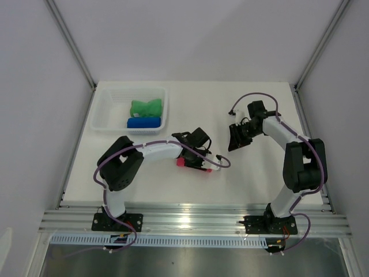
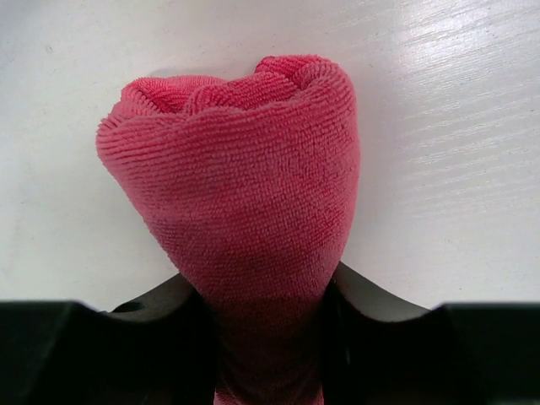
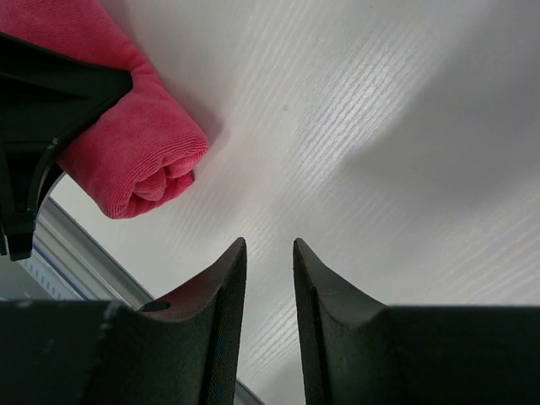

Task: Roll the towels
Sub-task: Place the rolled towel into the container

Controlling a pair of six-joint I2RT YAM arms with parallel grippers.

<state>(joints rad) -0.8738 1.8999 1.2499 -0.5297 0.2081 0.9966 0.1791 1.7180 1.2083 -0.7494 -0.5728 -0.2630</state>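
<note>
Left claw: closed on a rolled pink towel of soft looped cloth; one black finger presses each side of the roll.
Pink towel: a tight roll whose spiral end faces away from the left wrist camera. In the top view it lies on the white desk near the middle, between the two arms and closer to the left one.
Right claw: the jaws stand slightly apart with nothing between them. It hangs over bare desk, to the right of the pink towel and not touching it.
White plastic basket: sits at the far left corner of the desk, well apart from both claws.
Green cloth towel: bunched loosely inside the basket, on the far side.
Royal blue cloth towel: rolled, inside the basket against the near wall, just beside the green towel.
</note>
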